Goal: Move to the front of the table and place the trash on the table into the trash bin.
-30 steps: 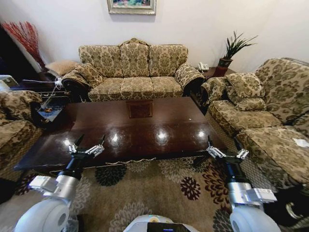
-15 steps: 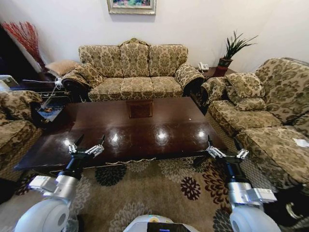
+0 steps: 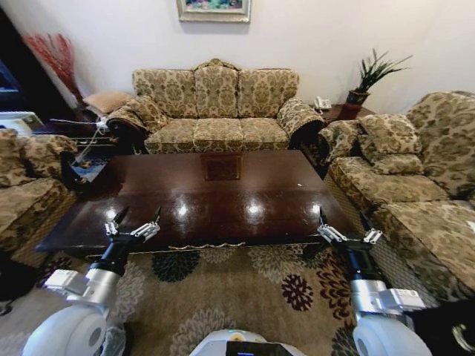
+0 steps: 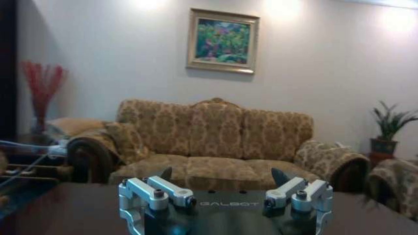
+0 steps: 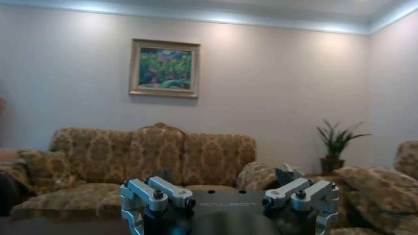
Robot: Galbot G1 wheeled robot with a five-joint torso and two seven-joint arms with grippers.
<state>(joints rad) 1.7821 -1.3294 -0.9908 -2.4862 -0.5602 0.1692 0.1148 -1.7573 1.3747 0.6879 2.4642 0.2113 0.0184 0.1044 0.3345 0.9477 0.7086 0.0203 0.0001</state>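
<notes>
Two grippers hang in front of us in the head view, both with fingers spread and holding nothing: our left gripper point(image 3: 133, 225) sits over the near left edge of the table point(image 3: 223, 196), and our right gripper point(image 3: 345, 228) hovers just off the table's near right corner, above the rug point(image 3: 237, 297). We face the table's long side; its glossy dark top with the square inlay point(image 3: 221, 167) lies between us and the sofa point(image 3: 215, 111) against the far wall, with an armchair point(image 3: 30, 185) on our left, another sofa point(image 3: 415, 185) on our right, and a plant point(image 3: 371, 78) in the far right corner. We can make out a small white scrap on the right part of the tabletop and cannot tell where the bin stands. From the left wrist we see the left gripper point(image 4: 225, 183) wide apart and empty over the dark tabletop point(image 4: 65, 210), with the sofa point(image 4: 216, 142), a framed painting point(image 4: 222, 40) and red twigs point(image 4: 42, 85) beyond. From the right wrist we see the right gripper point(image 5: 225, 183) likewise parted and empty, the sofa point(image 5: 150, 156), painting point(image 5: 164, 68) and plant point(image 5: 336, 142) behind it.
</notes>
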